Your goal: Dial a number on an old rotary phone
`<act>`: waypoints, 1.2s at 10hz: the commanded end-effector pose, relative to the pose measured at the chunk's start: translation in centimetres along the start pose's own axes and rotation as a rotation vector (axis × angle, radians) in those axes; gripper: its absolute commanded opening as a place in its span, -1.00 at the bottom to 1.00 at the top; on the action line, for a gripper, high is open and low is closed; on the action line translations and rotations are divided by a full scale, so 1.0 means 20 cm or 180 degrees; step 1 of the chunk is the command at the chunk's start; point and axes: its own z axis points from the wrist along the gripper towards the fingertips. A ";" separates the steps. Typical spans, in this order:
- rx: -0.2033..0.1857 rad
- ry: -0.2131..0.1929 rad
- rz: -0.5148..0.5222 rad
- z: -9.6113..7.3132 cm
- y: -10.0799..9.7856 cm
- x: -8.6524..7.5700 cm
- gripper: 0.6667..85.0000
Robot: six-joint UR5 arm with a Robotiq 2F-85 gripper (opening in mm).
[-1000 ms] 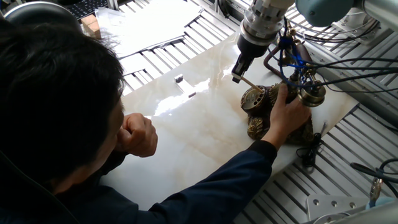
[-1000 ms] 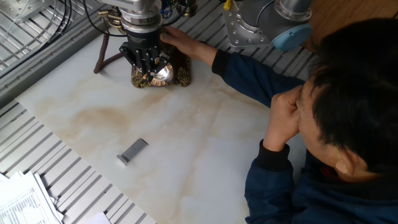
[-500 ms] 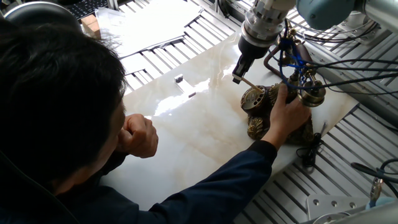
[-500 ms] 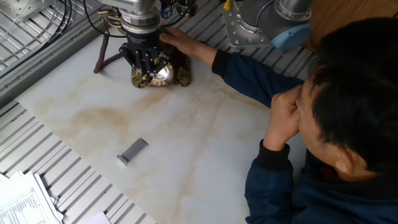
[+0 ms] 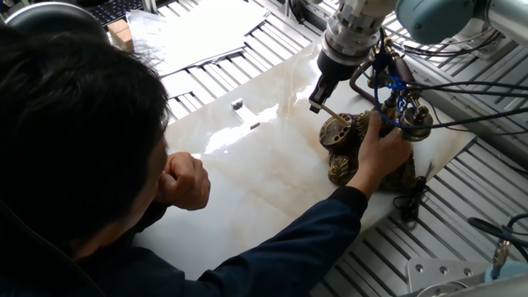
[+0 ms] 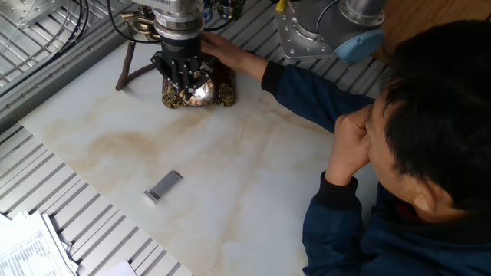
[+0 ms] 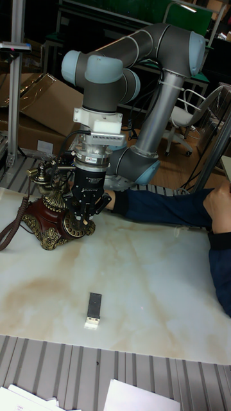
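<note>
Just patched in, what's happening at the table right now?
The UR5's pincer holds a thin stick with its tip on the dial of the old rotary phone, so dialing is under way. A person's hand grips the phone's body to steady it. The handset sits on its cradle. A small dark and white device lies untouched on the marble tabletop.

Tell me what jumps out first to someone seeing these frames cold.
The gripper sits right over the dial of the old rotary phone at the marble slab's far edge, holding a thin stick that points into the dial. A person's hand steadies the phone's base from the side. A small grey stick-shaped gadget lies alone mid-slab.
</note>
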 end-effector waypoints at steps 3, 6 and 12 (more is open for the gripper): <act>-0.0010 -0.0116 0.0046 0.03 -0.01 -0.02 -0.97; 0.0026 -0.0088 0.0071 0.03 -0.01 0.00 -0.97; 0.0099 0.0076 0.0183 0.00 0.00 0.03 -0.97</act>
